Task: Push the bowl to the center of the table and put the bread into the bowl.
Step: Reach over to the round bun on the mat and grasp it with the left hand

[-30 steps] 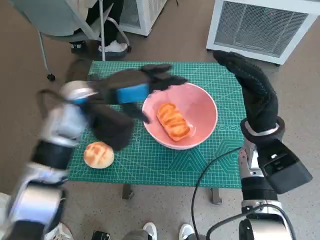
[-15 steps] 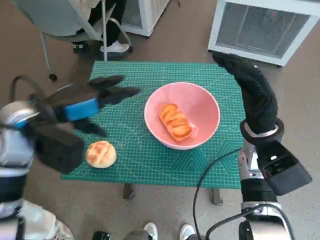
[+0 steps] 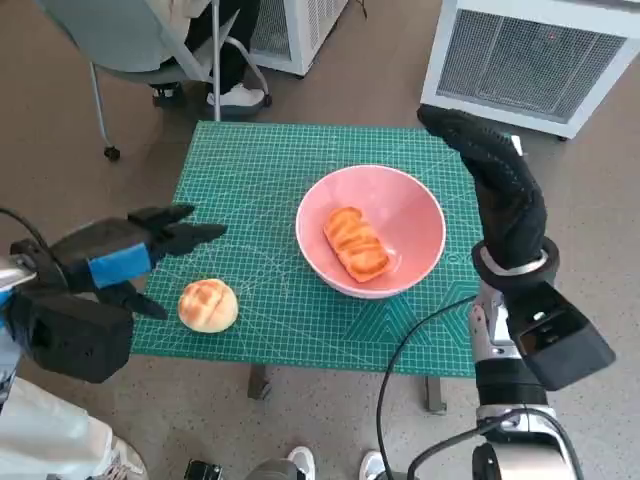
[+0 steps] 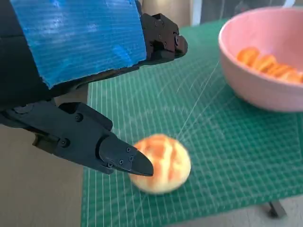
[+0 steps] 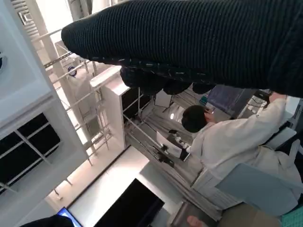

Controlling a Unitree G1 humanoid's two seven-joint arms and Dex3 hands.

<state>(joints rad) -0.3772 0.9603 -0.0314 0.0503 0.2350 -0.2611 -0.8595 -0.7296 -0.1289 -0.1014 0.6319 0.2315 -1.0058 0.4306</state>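
A pink bowl (image 3: 415,205) stands on the green mat, right of its middle, with a long glazed bread (image 3: 355,243) lying inside; both show in the left wrist view as bowl (image 4: 246,80) and bread (image 4: 270,66). A round bun (image 3: 208,304) lies near the mat's front left corner, also bun (image 4: 161,163). My left hand (image 3: 120,255) hovers open just left of the bun, fingers spread and holding nothing, seen close as hand (image 4: 85,71). My right hand (image 3: 495,185) stands upright by the bowl's right side, fingers extended, empty.
The green cutting mat (image 3: 260,180) covers the small table. An office chair (image 3: 150,40) with a person's feet stands behind at left, a white unit (image 3: 540,55) behind at right. A person in white (image 5: 232,137) sits in the right wrist view.
My left hand has drawn back from the bowl's left rim toward the front left, ending beside the bun. The bowl, both breads and right hand stay put.
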